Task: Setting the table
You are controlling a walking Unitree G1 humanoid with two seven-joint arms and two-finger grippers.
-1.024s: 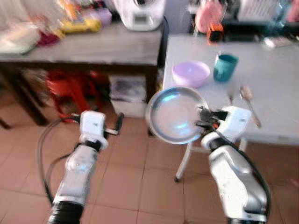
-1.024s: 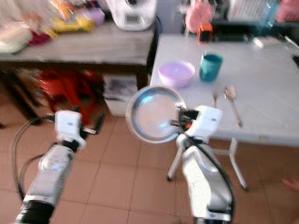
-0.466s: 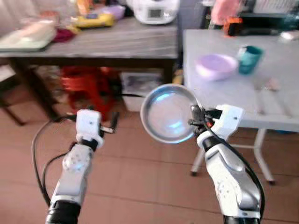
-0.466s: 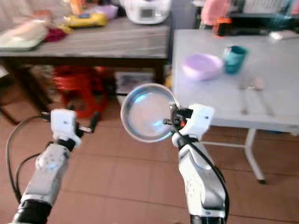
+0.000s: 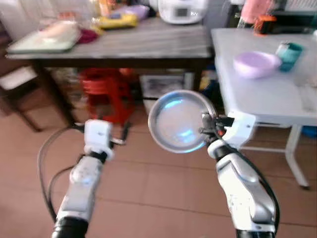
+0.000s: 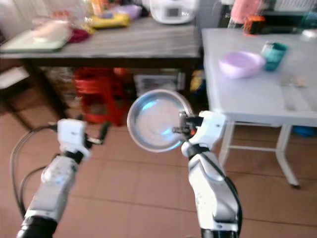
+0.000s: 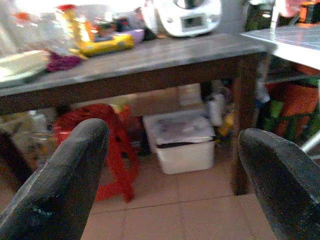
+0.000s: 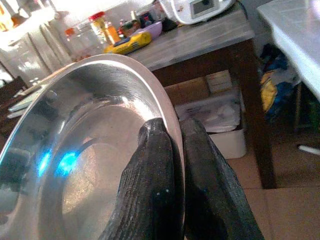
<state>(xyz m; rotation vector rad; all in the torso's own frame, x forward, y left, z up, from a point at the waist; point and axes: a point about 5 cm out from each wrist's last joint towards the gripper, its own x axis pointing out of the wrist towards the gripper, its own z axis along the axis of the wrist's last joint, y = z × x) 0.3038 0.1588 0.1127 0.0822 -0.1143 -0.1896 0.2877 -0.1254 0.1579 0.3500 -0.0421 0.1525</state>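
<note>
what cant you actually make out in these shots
- Cutlery beside the teal cup on the white table: eye views, too blurred to tell apart.
- Items at the back of the wooden table: eye views, blurred and cut off by the top edge.
- Far rim of the steel plate pinched by the right hand: right wrist view, cut off by the edge.

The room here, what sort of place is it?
Probably a home kitchen or dining area: a white table with a purple bowl and teal cup, and a wooden table bearing a white appliance.
</note>
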